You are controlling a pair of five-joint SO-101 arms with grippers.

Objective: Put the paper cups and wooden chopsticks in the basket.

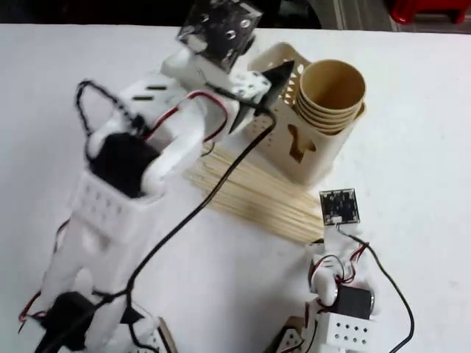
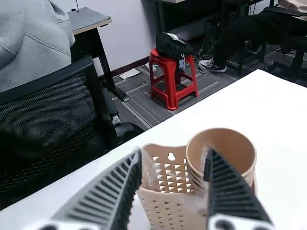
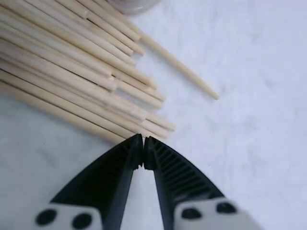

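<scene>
Hovering over the basket (image 2: pixel 165 191) of paper cups (image 2: pixel 232 143), the left gripper (image 2: pixel 173 155) gapes. The right gripper (image 3: pixel 143 142) sits clenched beside wooden chopsticks (image 3: pixel 72 62).

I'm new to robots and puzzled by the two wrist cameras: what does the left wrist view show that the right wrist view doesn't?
Left wrist view: the basket with stacked cups in it, seen past the open left gripper, plus a red stool and a chair beyond the table. Right wrist view: chopsticks lying on the table, just ahead of the shut right gripper. Both: the white table.
</scene>
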